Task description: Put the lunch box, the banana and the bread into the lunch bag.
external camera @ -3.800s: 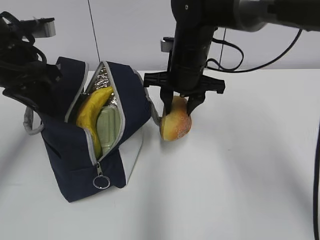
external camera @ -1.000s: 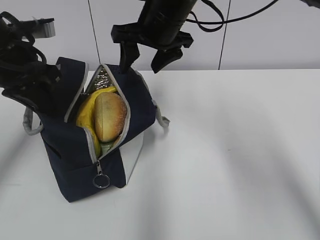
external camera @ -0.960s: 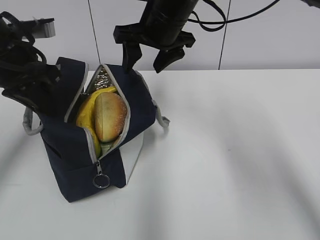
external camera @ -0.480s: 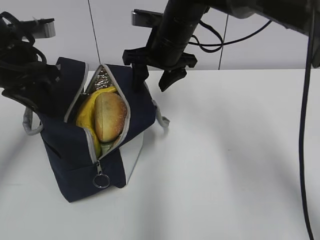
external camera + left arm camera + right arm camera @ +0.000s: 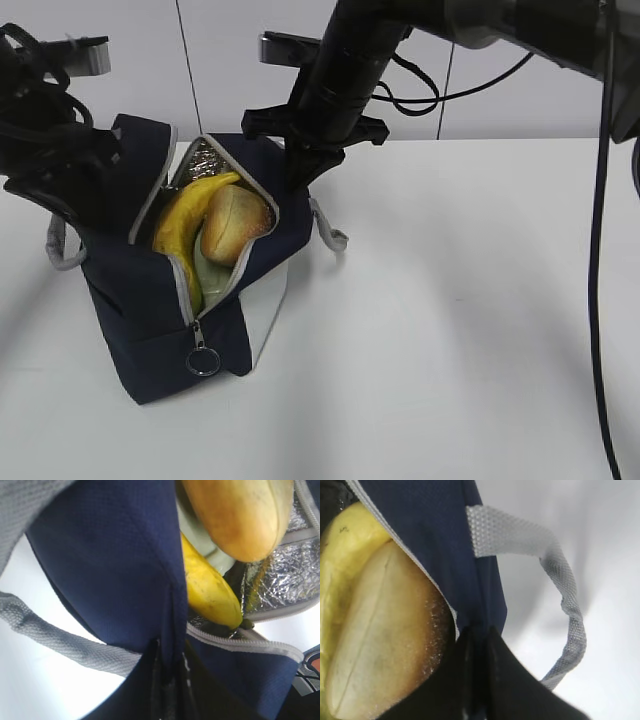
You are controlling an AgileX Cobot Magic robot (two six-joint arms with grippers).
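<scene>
With the pale sage-green lunch box (image 5: 213, 272), the long yellow banana (image 5: 185, 219) and the golden-brown oval bread (image 5: 232, 225) all lying lengthwise along the gaping zipper mouth of the navy-blue fabric lunch bag (image 5: 150, 330), packing is looking finished, while the left gripper (image 5: 170, 680) and the right gripper (image 5: 479, 675) are each pinching a bag wall.

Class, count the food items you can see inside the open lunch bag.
2. The banana lies along the opening's left side; the bread sits beside it on the right. More may be hidden deeper in the lunch bag.
</scene>
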